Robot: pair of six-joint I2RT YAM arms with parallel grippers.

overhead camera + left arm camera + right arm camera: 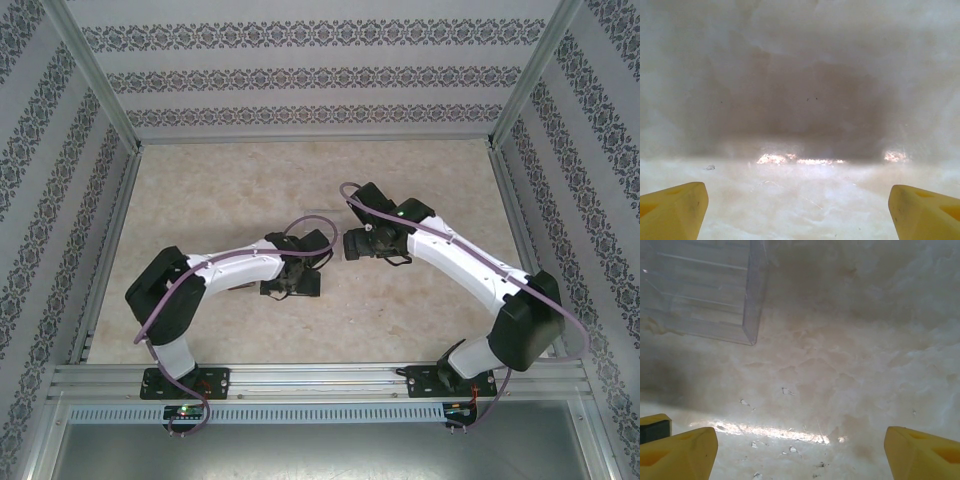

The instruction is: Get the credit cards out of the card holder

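Yellow fingers (680, 452) of the right gripper (800, 452) stand apart near a clear rectangular plastic box (700, 285); the left gripper (797, 210) likewise. Best to approach the leather card holder low, jaws wide.

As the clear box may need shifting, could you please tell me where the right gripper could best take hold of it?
Probably the side wall of the clear plastic box, by its near corner, approached from the right of that wrist view, where the open right gripper stands. That wall is thin and faces bare table; whether the top is open I cannot tell.
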